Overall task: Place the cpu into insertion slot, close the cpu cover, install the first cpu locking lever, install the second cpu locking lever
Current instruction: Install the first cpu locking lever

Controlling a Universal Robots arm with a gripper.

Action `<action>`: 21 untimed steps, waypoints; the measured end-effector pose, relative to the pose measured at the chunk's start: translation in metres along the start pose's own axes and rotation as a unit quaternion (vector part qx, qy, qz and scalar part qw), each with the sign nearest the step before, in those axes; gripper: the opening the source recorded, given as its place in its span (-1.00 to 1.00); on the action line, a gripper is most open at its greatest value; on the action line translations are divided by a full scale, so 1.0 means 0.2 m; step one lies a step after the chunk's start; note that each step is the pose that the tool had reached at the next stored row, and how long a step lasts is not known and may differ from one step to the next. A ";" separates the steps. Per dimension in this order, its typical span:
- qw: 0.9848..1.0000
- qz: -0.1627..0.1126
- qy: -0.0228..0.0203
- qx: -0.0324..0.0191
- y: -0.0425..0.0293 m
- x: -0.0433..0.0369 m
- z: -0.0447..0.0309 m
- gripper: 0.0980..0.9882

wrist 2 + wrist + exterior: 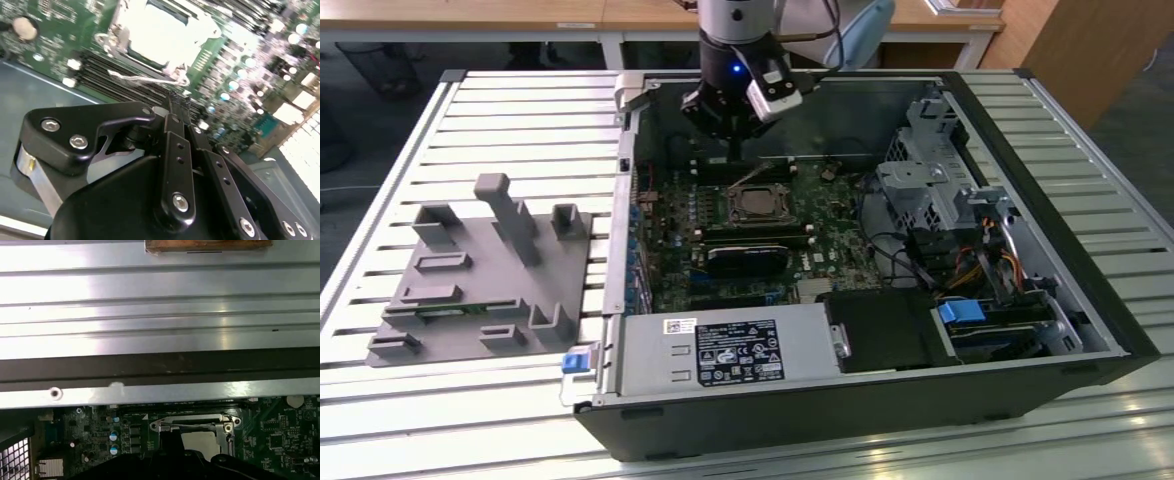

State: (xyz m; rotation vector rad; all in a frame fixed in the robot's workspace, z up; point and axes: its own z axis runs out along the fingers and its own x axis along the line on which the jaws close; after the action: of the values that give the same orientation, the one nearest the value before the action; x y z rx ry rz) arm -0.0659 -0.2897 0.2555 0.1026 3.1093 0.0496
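While claw point(742, 154) hangs pressed together near seated cpu point(755, 205), power-supply label point(736, 352) print unreadable.

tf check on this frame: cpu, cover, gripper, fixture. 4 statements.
1. The gripper holds the cpu. False: the cpu lies in the insertion slot on the green board, and the gripper is shut on nothing.
2. The gripper hangs inside the open computer case, close to the insertion slot. True.
3. The grey fixture sits to the exterior view's right of the case. False: it sits on the exterior view's left, on the slatted table.
4. In both wrist views, the silver cpu cover frames the cpu. True.
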 end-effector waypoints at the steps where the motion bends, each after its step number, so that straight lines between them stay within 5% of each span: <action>1: 1.000 0.000 0.000 0.000 0.001 -0.016 0.001 -0.95; 3: 1.000 0.000 0.000 -0.002 0.001 -0.030 0.001 -0.95; 7: 1.000 0.000 0.000 -0.023 -0.010 -0.031 0.003 -0.95; 21: 1.000 -0.001 -0.003 -0.025 -0.030 -0.068 0.083 -0.95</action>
State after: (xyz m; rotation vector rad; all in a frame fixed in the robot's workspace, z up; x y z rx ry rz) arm -0.0522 -0.2961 0.2392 0.0987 3.0997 0.1257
